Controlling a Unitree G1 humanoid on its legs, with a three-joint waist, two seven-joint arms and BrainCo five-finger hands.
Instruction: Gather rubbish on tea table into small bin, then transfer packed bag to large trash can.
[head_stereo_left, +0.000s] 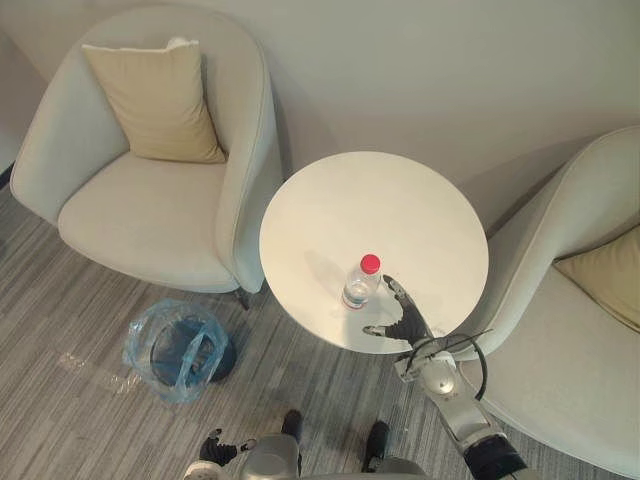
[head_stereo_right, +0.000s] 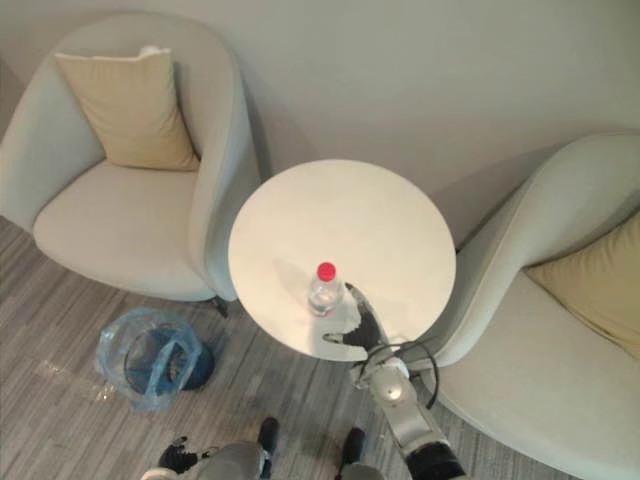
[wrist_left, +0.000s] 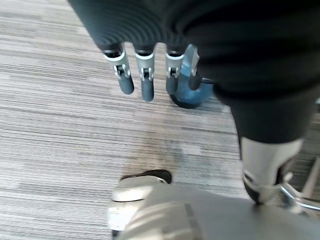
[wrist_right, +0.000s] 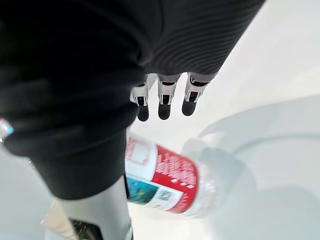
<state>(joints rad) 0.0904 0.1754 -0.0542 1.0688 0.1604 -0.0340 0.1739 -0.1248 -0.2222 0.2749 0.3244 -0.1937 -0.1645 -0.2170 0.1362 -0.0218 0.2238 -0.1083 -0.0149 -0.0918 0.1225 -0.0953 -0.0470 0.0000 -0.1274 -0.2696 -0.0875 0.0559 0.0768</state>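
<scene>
As the head cam looks down, L eye view: round table (head_stereo_left: 380, 200), smooth matte white top, stands btwn two pale grey tub-shaped armchairs. Left armchair (head_stereo_left: 150, 210) holds a tan fabric cushion (head_stereo_left: 155, 100); right armchair (head_stereo_left: 560, 350) holds a second cushion (head_stereo_left: 605, 275), same tan. Bottle (head_stereo_left: 359, 284), clear plastic w/ red cap, upright on table near its front edge. Right hand (head_stereo_left: 408, 322) just beside bottle, fingers straight, thumb spread, nothing gripped; can't tell if it touches bottle. Small bin (head_stereo_left: 222, 362), dark blue & round, lined w/ crinkly see-through blue bag (head_stereo_left: 140, 335), sits on floor (head_stereo_left: 60, 320) left of table, by left armchair's front. Floor = grey streaked carpet; wall (head_stereo_left: 400, 60) plain off-white.

R eye view: same layout.

L wrist view: left hand (wrist_left: 146, 82) hangs over the carpet, fingers straight & relaxed, empty; small bin's rounded blue side shows just past the fingertips.

R wrist view: right hand fingers extended over glossy white table top; bottle w/ red & white label close by the thumb, not clasped.
</scene>
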